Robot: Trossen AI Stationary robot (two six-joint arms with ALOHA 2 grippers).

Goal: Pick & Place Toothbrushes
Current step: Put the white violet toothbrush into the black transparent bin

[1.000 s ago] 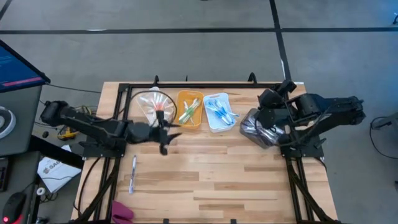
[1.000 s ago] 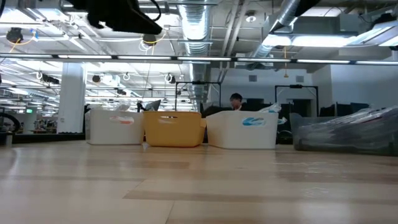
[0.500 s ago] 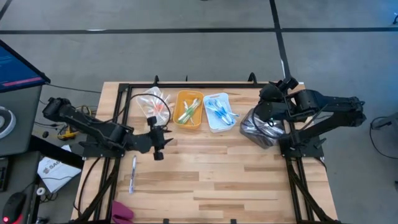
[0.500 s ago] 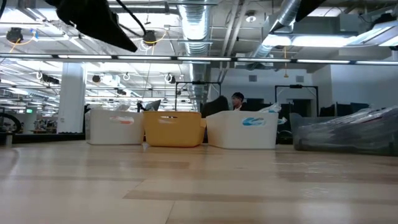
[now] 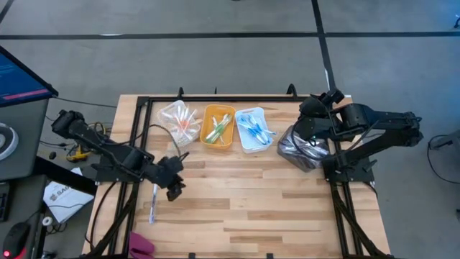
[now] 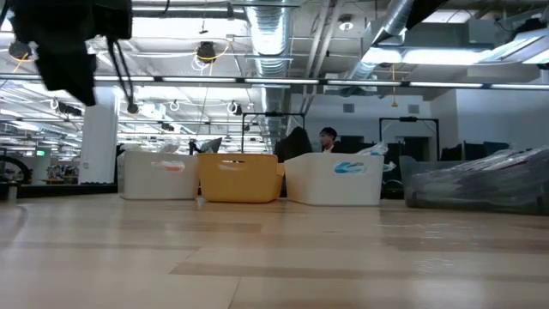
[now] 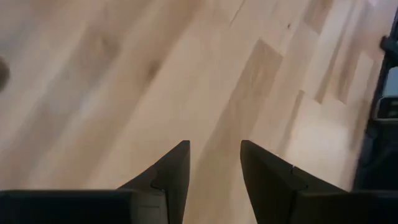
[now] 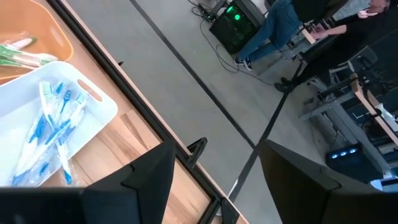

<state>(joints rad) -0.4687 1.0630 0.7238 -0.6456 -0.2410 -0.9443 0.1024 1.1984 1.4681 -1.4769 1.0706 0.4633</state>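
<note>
- From above, a blue-and-white toothbrush (image 5: pixel 152 202) lies alone on the wooden table (image 5: pixel 244 208) near its left edge; the low view does not show it.
- The left gripper (image 5: pixel 175 188) hangs just to the right of that brush. Its wrist view shows the left gripper (image 7: pixel 214 163) with two dark fingers (image 7: pixel 171 174) parted by a narrow gap, bare planks between them and nothing held.
- Along the far edge stand three bins: a clear bin (image 5: pixel 178 122) with orange-pink brushes, an orange bin (image 5: pixel 218 127) with green ones, a white bin (image 5: pixel 253 129) with blue toothbrushes (image 5: pixel 255 128).
- The low view shows the bins' walls (image 6: pixel 238 178), only a little of their contents, and a person (image 6: pixel 326 137) behind them in the room.
- The right wrist view looks down into the white bin (image 8: pixel 93 106) and shows its blue brushes (image 8: pixel 53 127) singly.
- The right gripper (image 5: pixel 310 129) hovers over a crumpled clear bag (image 5: pixel 298 151) at the table's right; its fingers (image 8: pixel 149 171) stand wide apart and empty.
</note>
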